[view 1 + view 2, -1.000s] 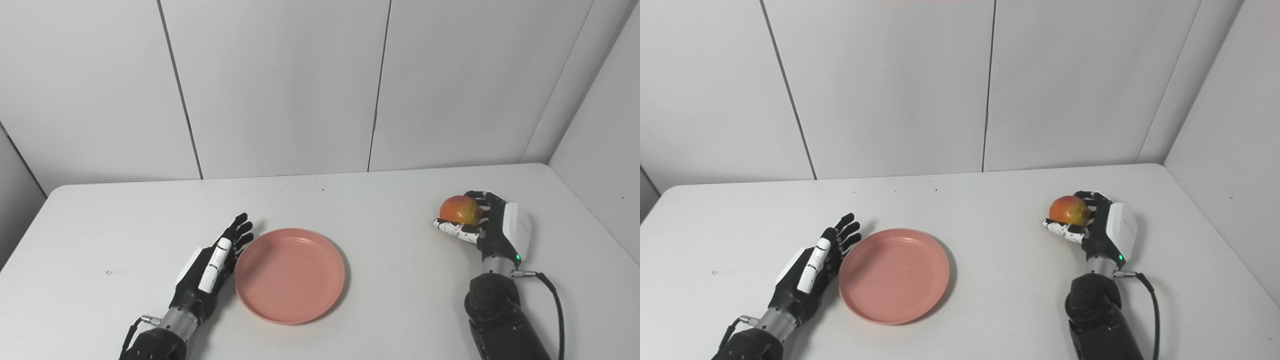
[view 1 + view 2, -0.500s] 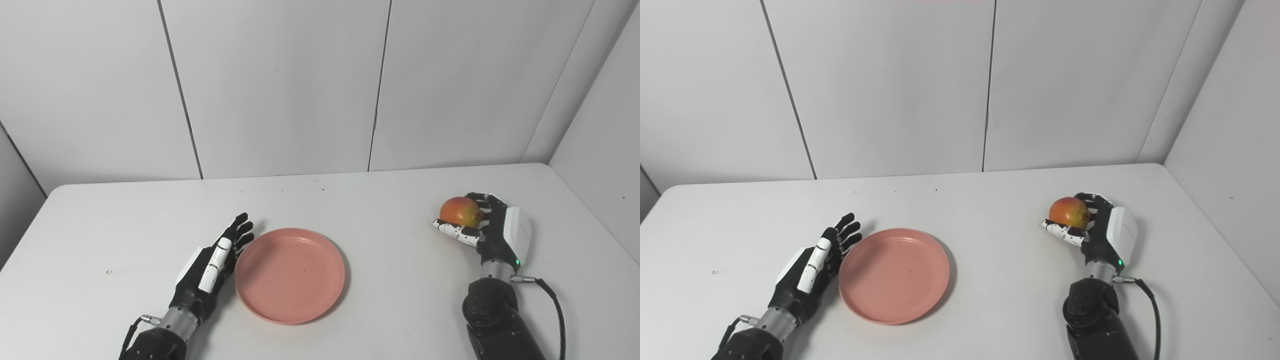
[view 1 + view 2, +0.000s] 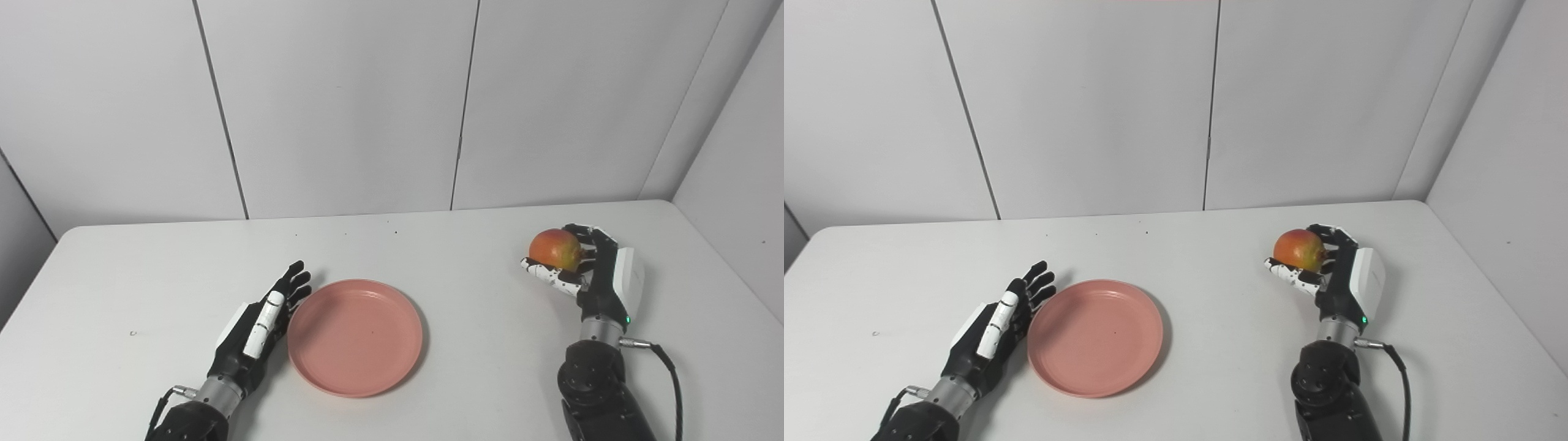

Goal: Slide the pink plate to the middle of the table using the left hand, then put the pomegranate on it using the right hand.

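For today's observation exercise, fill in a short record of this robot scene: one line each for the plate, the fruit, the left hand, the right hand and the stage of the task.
plate: pink plate, empty, flat on the white table, near the middle
fruit: pomegranate, held off to the right of the plate
left hand: left hand, open, fingers straight, beside the plate's left rim
right hand: right hand, fingers curled around the pomegranate
stage: plate in place, pomegranate not yet on it

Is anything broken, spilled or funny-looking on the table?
Nothing stands out. The pink plate lies flat and whole beside the open left hand, and the right hand holds the pomegranate, which looks undamaged. Nothing is spilled.
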